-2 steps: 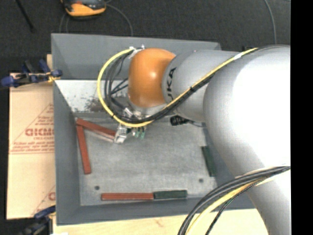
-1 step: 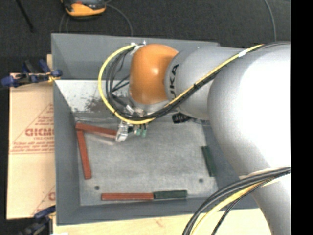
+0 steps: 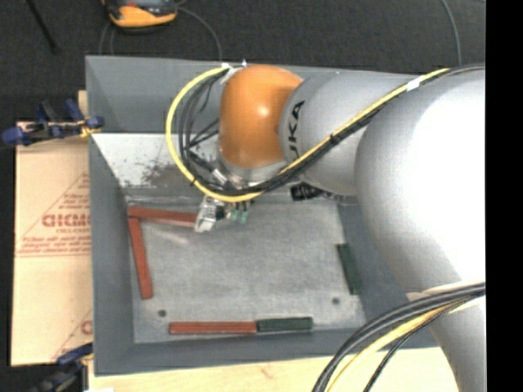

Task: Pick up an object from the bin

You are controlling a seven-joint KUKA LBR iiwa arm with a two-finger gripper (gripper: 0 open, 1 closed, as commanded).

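- Red-brown flat stick lies along the near wall of the grey metal bin, well below the orange wrist cover. A dark green stick meets its right end, in line with it.
- Below and to the right of the cover, a second dark green stick lies by the right wall, close beside the arm.
- Below and to the left of the cover, an upright red-brown stick runs near to far along the left wall.
- Just below and left of the cover, a crosswise red-brown stick meets the far end of the upright one, making a corner.
- The fingers hang under the cover, right at the crosswise stick's right end. I cannot tell whether they are apart, together or clamped.
- That crosswise stick looks stiff, thin and light, and it lies flat on smooth metal. Taken by its tip it would likely swivel or slide. A hold across its narrow width, further in from the end, seems safer.
- Farthest, left of the cover, is a scuffed patch on the far wall.
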